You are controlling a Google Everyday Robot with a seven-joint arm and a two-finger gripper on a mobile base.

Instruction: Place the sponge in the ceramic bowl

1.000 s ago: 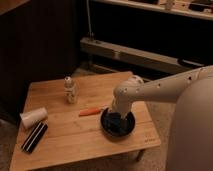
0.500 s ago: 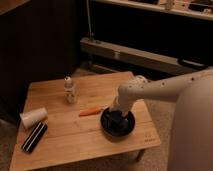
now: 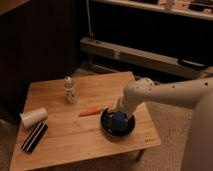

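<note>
Sponge (image 3: 119, 122) is lying inside the ceramic bowl (image 3: 105, 128) on the table (image 3: 65, 137), directly under the gripper (image 3: 118, 110), which is hanging just above it; whether it is gripping, I cannot tell.

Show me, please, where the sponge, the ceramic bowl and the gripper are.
sponge (image 3: 119, 121): camera view, on its blue top.
ceramic bowl (image 3: 105, 125): camera view, on its black left rim.
gripper (image 3: 117, 111): camera view, on its tip, over the ceramic bowl just above the sponge.

Likely a robot lab: metal shelving (image 3: 150, 54) behind, claw (image 3: 118, 111) over a low wooden table (image 3: 65, 137).
</note>
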